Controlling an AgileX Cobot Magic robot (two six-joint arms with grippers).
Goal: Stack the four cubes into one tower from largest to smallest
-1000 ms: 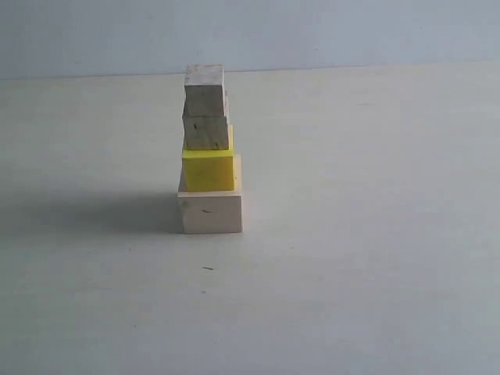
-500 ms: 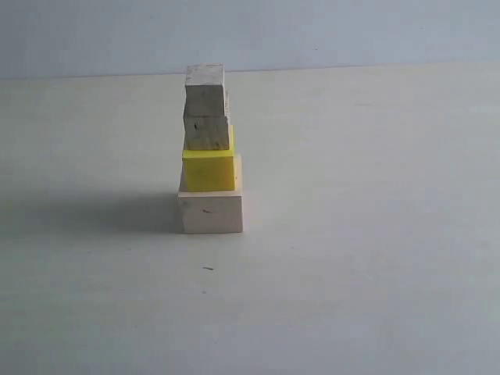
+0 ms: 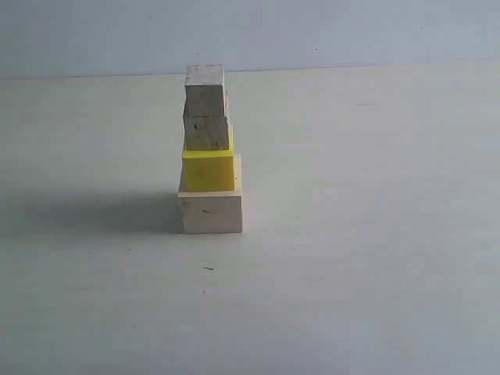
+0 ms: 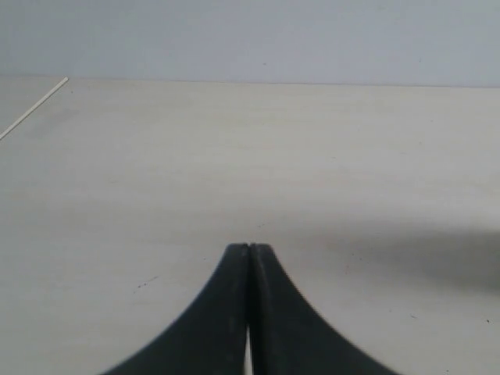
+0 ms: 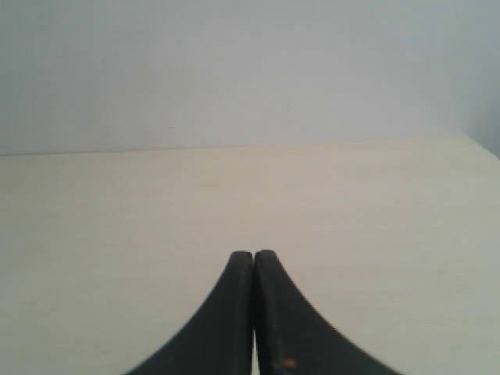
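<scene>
The left gripper was pressed together, its two dark fingers meeting tip to tip with nothing between them. Its wrist view showed only bare tabletop ahead and no cube. In the exterior view neither arm appeared. A soft shadow ran toward nine o'clock from the foot of the tower, which stood at roughly ten o'clock from the middle of that view. The pale wood cube rested on the tabletop as the base. The yellow cube sat on it, set a little toward nine o'clock of the base's middle. The speckled tan cube sat on the yellow one, and the greyish-white cube crowned the column. All four looked upright and touching face to face. Toward three o'clock of the tower nothing else stood on the tabletop. The right gripper was likewise closed tight on nothing, facing open tabletop and a pale wall.

Over the last second nothing had shifted: the tower kept the same place and the same slight offsets, with no sway to be seen. I judged from this that the stacking was finished, largest to smallest, and that the column had settled rather than teetering; all that seemed left was to leave it alone
</scene>
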